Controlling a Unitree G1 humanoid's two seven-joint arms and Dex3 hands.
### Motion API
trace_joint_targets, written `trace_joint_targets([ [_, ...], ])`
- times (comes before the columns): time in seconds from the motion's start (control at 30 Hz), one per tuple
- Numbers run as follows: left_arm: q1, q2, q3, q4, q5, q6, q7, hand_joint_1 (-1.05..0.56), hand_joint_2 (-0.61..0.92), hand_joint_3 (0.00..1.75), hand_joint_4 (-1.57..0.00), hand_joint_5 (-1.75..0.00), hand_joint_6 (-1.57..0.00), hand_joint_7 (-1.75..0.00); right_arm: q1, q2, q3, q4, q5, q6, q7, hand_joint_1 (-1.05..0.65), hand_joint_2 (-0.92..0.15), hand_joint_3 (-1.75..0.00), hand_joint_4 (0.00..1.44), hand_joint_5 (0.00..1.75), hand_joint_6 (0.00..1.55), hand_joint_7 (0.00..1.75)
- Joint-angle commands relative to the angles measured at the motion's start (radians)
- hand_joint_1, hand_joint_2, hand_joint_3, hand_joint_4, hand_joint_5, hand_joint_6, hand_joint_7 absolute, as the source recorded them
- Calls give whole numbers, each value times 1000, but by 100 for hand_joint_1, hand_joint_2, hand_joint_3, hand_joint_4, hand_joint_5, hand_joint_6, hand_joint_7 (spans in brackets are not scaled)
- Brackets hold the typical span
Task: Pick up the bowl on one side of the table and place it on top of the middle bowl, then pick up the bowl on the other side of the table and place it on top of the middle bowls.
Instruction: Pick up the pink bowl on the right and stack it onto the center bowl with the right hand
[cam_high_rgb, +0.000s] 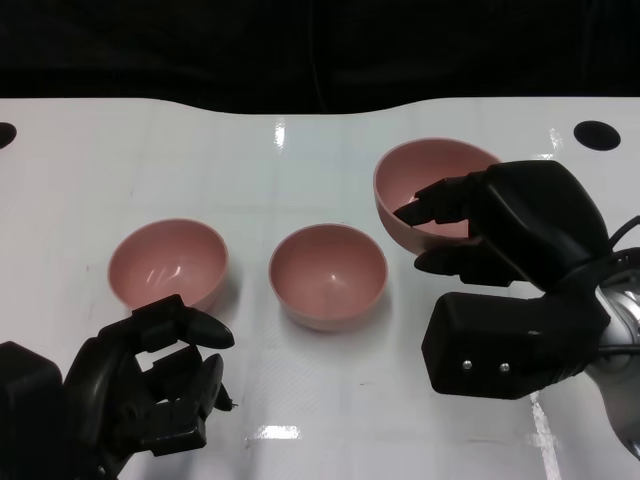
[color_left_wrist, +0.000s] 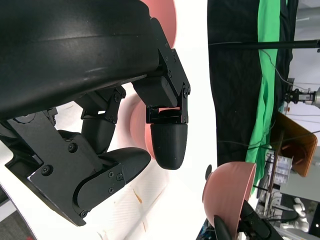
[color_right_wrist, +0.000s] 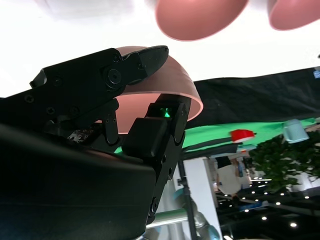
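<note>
**Item: three pink bowls, one in hand**

Held bowl (cam_high_rgb: 432, 190): I have it in the right hand (cam_high_rgb: 500, 235), fingers hooked over the rim into the inside, thumb against the outer wall. It is tilted and appears lifted off the white counter (cam_high_rgb: 300, 150), toward the counter's far right.

Middle bowl (cam_high_rgb: 328, 274): upright near the counter's centre, empty.

Left bowl (cam_high_rgb: 167, 263): upright toward the counter's left side, just beyond my left hand (cam_high_rgb: 150, 385), which grasps nothing, fingers curled loosely.

Handling, by my reading: thin-walled, rigid, glossy, probably light plastic. The smooth wall may slip, so the rim pinch is the sensible hold; nesting needs it levelled first.

Views: the head view shows all three bowls and their spacing. The right wrist view shows fingers (color_right_wrist: 145, 57) lying over the rim, with the other two bowls beyond. The left wrist view shows the held bowl's underside, apparently clear of the counter.
</note>
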Motion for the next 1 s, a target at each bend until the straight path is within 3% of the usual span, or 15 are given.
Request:
trace_joint_targets([
  [0.03,-4,6,-2,-5,5,4,11,-21,29,131,-85,-155,-90,-115,-54,10,20,41,-8,-33,-15,-28,-83,0,89,153,119,1],
  [0.2,-1,9,-5,-1,14,-8,8,-21,29,132,-85,-155,-89,-115,-95,27,44,81,-2,-57,3,-28,-84,0,87,158,119,0],
  [0.63,2,9,-10,-8,17,-7,7,-20,31,129,-84,-158,-87,-122,-162,67,95,174,-2,-94,31,-31,-85,0,86,150,117,0],
  [0.8,2,8,-9,-5,14,-7,5,-18,32,128,-85,-157,-86,-122,-180,81,112,210,-5,-97,35,-31,-87,-1,86,153,117,0],
  [1.0,5,5,-16,-16,27,0,18,-21,31,123,-85,-156,-87,-120,-217,115,147,330,-17,-153,-34,-32,-87,0,83,166,117,1],
])
